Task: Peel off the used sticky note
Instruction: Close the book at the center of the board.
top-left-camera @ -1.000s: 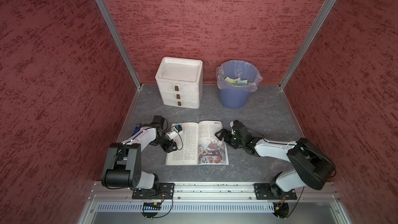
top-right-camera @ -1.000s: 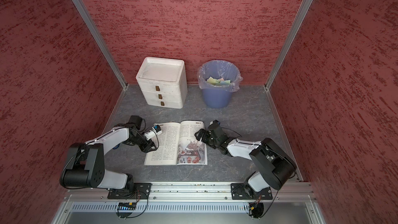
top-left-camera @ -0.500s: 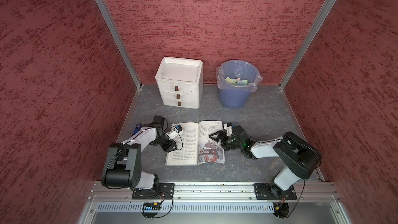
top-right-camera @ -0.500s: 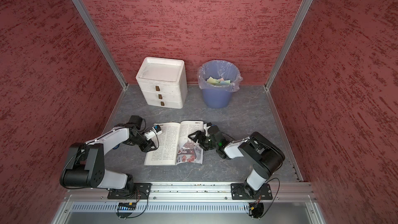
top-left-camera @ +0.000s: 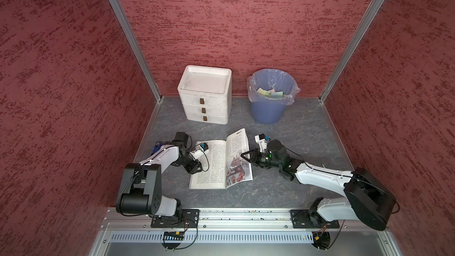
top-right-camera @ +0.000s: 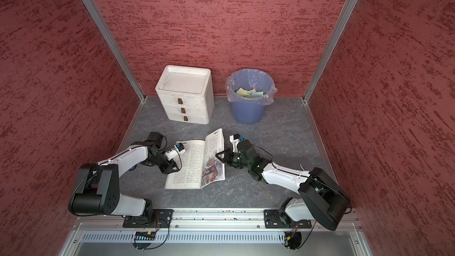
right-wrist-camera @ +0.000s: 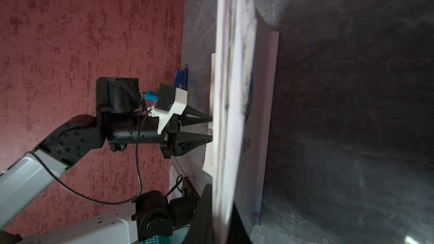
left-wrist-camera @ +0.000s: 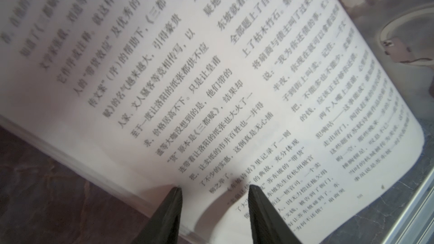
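Observation:
An open book (top-left-camera: 214,163) (top-right-camera: 189,166) lies mid-table in both top views. My right gripper (top-left-camera: 242,154) (top-right-camera: 216,155) (right-wrist-camera: 219,198) is shut on the outer edge of its right-hand pages (top-left-camera: 237,144) (right-wrist-camera: 232,90). These pages are lifted and slant upward. My left gripper (top-left-camera: 195,167) (left-wrist-camera: 215,187) is open, with its fingertips (left-wrist-camera: 176,191) down on the left page (left-wrist-camera: 211,78) near its outer edge. No sticky note shows clearly. A small pink and teal strip (right-wrist-camera: 256,217) sits at the edge of the page beneath, and I cannot tell what it is.
A white three-drawer unit (top-left-camera: 204,97) stands at the back. Beside it is a blue bin (top-left-camera: 269,114) with a plastic liner, holding several coloured notes (top-left-camera: 269,92). Red walls close in three sides and a metal rail (top-left-camera: 246,214) runs along the front.
My right gripper reached the book's right edge, closed on the right-hand pages and raised them off the table. The left gripper stayed on the left page.

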{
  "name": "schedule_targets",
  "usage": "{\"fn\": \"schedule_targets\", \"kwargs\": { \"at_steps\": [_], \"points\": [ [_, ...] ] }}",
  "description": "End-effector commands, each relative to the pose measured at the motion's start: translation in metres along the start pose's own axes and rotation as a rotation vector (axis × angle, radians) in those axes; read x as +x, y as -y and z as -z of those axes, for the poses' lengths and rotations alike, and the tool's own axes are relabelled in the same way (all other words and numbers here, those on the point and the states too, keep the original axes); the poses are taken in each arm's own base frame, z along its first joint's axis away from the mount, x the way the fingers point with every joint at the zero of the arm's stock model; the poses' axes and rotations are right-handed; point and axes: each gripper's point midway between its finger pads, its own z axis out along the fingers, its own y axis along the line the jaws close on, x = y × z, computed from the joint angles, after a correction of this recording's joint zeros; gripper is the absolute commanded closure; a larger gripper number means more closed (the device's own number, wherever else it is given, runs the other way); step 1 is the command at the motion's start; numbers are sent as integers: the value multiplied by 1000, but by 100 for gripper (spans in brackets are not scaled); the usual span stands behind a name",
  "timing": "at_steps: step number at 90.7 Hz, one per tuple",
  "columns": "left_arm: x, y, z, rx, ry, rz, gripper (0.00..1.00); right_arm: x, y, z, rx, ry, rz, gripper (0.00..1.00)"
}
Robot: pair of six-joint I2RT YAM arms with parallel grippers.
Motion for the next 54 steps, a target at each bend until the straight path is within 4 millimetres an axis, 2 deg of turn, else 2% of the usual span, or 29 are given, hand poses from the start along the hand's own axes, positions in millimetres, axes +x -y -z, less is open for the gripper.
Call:
{"fn": "schedule_targets", "kwargs": {
  "at_steps": [1,12,17,29,38,46,54],
  "points": [
    [8,3,-4,2,-37,3,51,1,29,11,187,7,52,100],
    [5,9,0,19,-23,0,51,-2,37,26,282,24,95,100],
    [2,13,4,34,-10,0,50,-6,34,36,306,39,121,100],
    [-7,25,18,70,35,-1,49,-14,32,78,426,78,200,100],
    [-13,29,28,70,66,-5,48,-20,19,104,476,78,261,100],
    [-18,33,36,77,91,-7,47,-21,7,106,503,21,296,100],
    [-19,34,39,78,101,-5,47,-19,-2,85,487,-57,297,100]
  ]
}}
